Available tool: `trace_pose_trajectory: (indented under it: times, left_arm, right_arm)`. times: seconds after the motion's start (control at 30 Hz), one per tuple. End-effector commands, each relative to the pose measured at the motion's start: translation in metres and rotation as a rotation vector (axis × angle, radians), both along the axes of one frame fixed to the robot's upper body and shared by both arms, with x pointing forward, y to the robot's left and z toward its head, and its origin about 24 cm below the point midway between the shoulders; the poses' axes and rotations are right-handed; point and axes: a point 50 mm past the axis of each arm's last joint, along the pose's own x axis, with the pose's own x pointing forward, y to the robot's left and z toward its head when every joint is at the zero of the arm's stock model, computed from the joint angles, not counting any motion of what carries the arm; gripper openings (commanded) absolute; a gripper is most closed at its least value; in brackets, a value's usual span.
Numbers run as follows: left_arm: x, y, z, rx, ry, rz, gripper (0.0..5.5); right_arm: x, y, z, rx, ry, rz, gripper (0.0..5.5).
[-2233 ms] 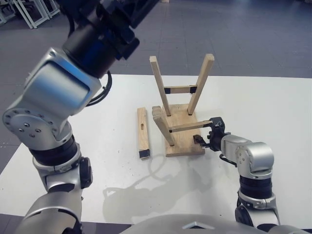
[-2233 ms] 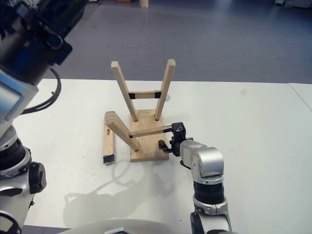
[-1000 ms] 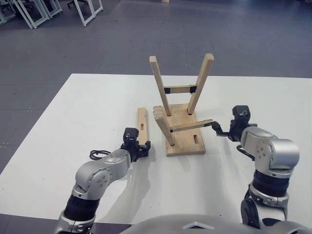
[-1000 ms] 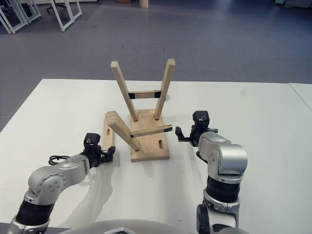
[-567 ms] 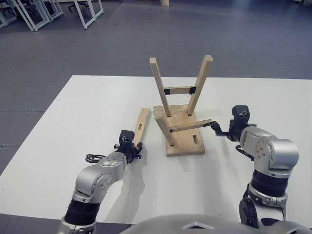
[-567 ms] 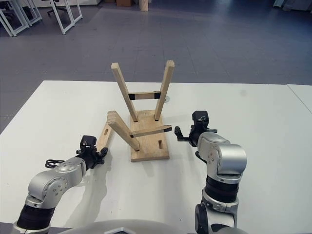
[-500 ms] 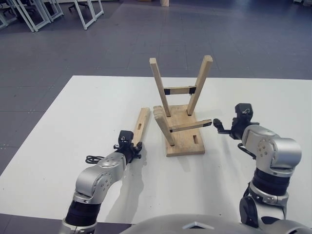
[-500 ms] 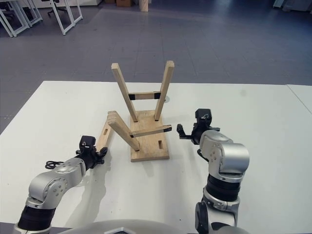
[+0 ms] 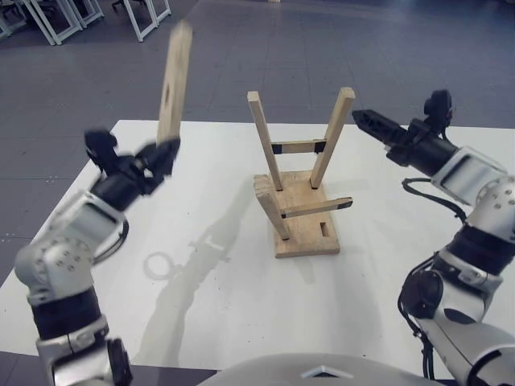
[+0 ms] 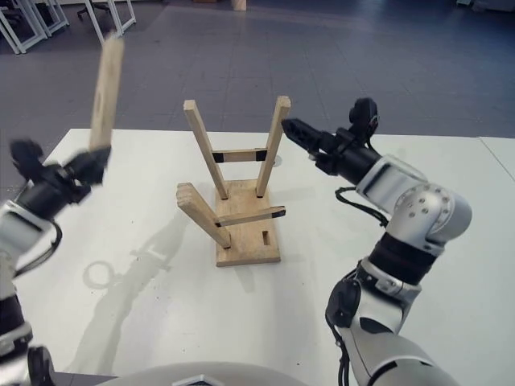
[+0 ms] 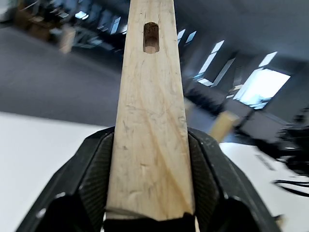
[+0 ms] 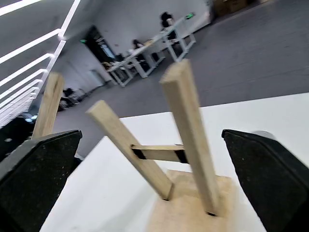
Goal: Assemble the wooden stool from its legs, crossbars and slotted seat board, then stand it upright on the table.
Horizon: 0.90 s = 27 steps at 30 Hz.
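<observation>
The slotted seat board (image 9: pixel 310 235) lies flat on the white table. Two legs (image 9: pixel 264 141) (image 9: pixel 332 137) stand up from it, joined by a crossbar (image 9: pixel 298 148). A third leg (image 9: pixel 269 207) leans at the near left corner, with a second crossbar (image 9: pixel 315 208) sticking out to the right. My left gripper (image 9: pixel 157 157) is raised at the left, shut on a loose leg (image 9: pixel 174 84) that points upward; its peg hole (image 11: pixel 151 37) shows in the left wrist view. My right gripper (image 9: pixel 366 121) hovers open just right of the right leg's top, its fingers (image 12: pixel 38 179) wide apart.
The white table (image 9: pixel 402 281) has bare room on both sides of the stool and in front of it. Its far edge runs just behind the standing legs. Grey floor and metal desk frames (image 9: pixel 48 16) lie beyond.
My left gripper closed on the loose leg that lay beside the seat board and lifted it upright at the left. My right gripper left the crossbar's end and rose to the right leg's top.
</observation>
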Motion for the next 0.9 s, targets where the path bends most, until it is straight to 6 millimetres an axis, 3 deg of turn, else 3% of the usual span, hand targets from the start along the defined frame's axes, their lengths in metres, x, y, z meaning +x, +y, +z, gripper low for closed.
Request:
trace_pose_trajectory:
  times: [0.03, 0.13, 0.23, 0.5, 0.9]
  left_arm:
    - [0.006, -0.041, 0.008, -0.042, -0.006, -0.311, 2.05]
    - [0.007, -0.067, 0.0, -0.046, 0.019, -0.434, 2.05]
    - [0.005, -0.088, 0.007, -0.086, 0.007, -0.591, 2.05]
    - [0.013, -0.103, 0.009, -0.08, 0.018, -0.718, 2.05]
    - [0.011, -0.097, 0.001, -0.028, 0.076, -0.783, 2.05]
  right_arm:
    - [0.003, 0.017, 0.028, 0.112, -0.051, 0.229, 5.37]
    - [0.0, 0.031, 0.043, 0.158, -0.087, 0.372, 5.37]
    - [-0.004, 0.043, 0.048, 0.163, -0.132, 0.454, 5.37]
    - [0.0, 0.063, 0.049, 0.179, -0.144, 0.521, 5.37]
    - [-0.008, 0.059, 0.052, 0.154, -0.143, 0.713, 3.21]
